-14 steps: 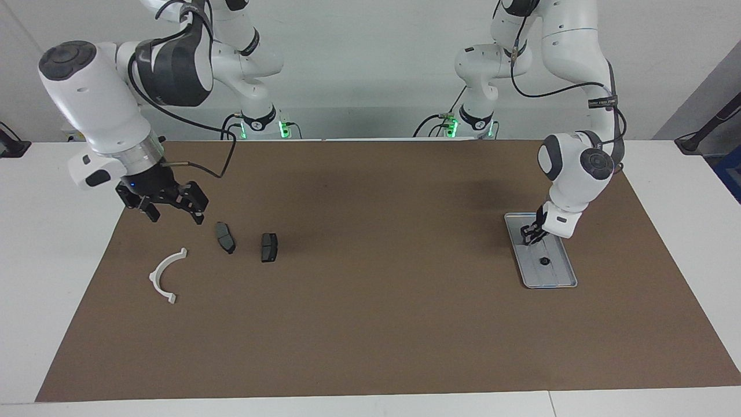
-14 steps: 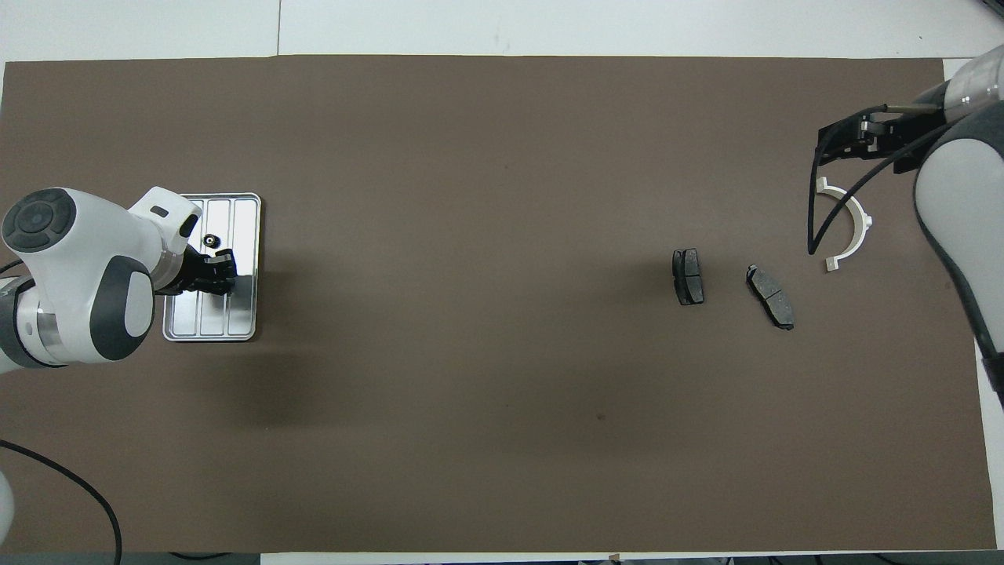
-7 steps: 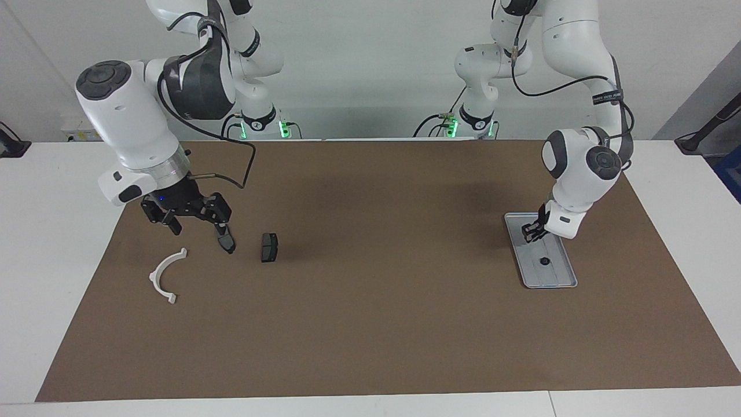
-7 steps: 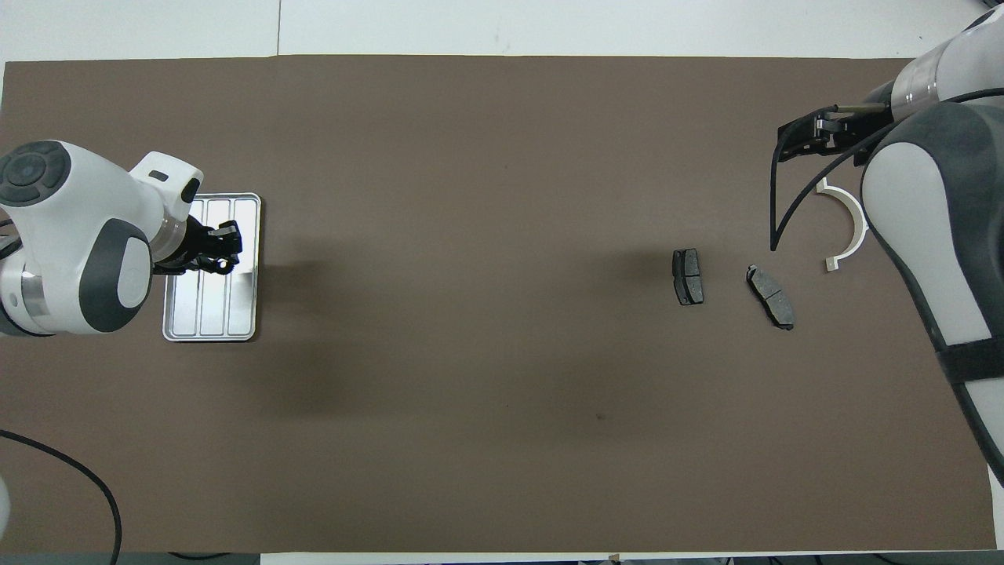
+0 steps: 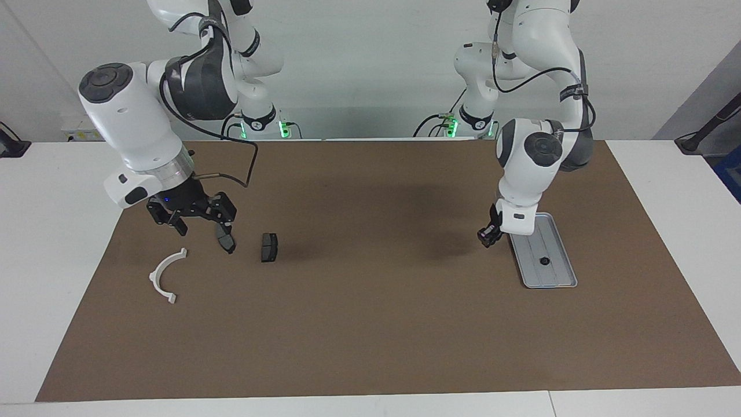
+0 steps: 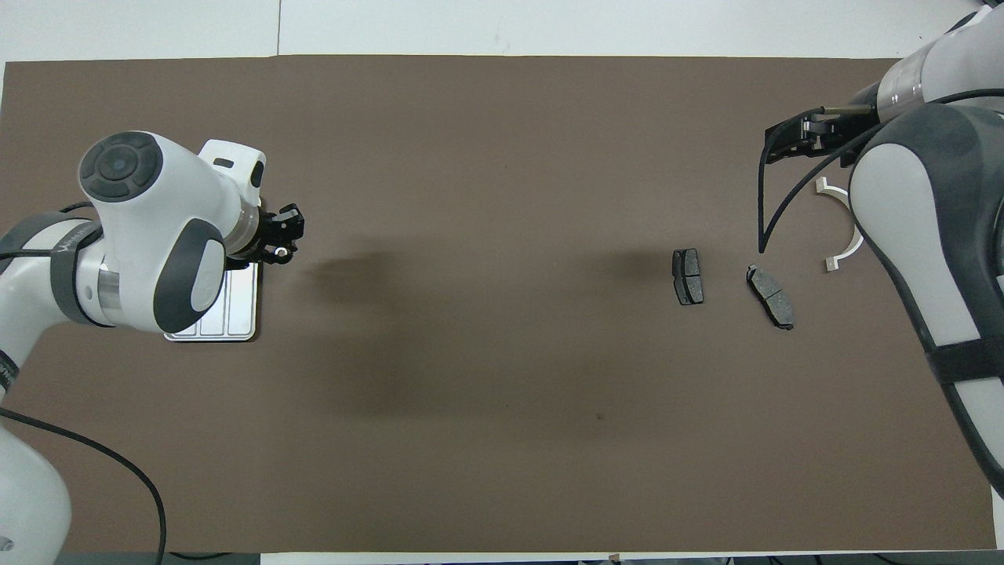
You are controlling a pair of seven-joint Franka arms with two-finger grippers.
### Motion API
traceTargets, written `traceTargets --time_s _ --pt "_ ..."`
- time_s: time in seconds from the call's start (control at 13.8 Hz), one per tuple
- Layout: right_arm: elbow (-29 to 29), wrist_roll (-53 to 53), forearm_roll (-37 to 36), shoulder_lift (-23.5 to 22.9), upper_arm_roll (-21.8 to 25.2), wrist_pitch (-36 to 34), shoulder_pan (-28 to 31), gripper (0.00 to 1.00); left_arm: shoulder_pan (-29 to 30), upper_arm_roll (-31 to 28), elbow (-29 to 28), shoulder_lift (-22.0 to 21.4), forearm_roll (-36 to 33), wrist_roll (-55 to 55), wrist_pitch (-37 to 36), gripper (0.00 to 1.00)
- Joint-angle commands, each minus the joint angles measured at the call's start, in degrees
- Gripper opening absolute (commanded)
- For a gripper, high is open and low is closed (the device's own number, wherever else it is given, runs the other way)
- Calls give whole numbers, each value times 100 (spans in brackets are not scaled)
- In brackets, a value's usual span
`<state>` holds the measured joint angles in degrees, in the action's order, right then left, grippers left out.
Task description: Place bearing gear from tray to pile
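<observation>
Gear (image 5: 544,261) sits in the tray (image 5: 558,243) just beside the left tool (image 5: 485,238), grip unclear; right tool (image 5: 202,227) spread apart

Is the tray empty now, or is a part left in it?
Not empty: the facing view shows one small black gear lying in the tray, toward its end farther from the robots.

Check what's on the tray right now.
One small dark gear sits on the tray, on its half farther from the robots. The left arm's wrist hides the tray's nearer corner in the facing view, and most of it from overhead.
</observation>
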<state>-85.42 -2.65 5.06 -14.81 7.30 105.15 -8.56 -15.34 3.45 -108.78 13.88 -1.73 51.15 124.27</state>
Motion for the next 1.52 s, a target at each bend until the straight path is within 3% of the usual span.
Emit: traceTargets --time_s 0.0,0.29,0.44,0.8,0.87,1.09,1.16,1.45 --pt "78 116 30 -83 52 -65 -163 100 -687 -99 146 176 32 867 246 18" --pt "69 150 30 -154 70 93 -278 100 -1461 -125 357 729 6 1484 651 18" --pt "60 334 30 -154 87 137 -278 100 -1524 -134 401 992 -55 1512 669 18" --pt "25 362 65 -128 140 76 -260 100 -1586 -134 392 1046 -170 1520 845 19" --pt "-1 362 65 -119 201 50 -278 100 -1586 -134 392 1046 -170 1520 853 27" --pt "-1 370 65 -136 254 49 -313 100 -1568 -134 392 1073 -170 1520 889 82" --pt "-1 370 65 -154 324 58 -357 100 -1568 -134 392 1073 -179 1520 889 89" --pt "8 292 109 -197 421 111 -611 100 -1463 -239 576 1064 -196 1477 347 87"
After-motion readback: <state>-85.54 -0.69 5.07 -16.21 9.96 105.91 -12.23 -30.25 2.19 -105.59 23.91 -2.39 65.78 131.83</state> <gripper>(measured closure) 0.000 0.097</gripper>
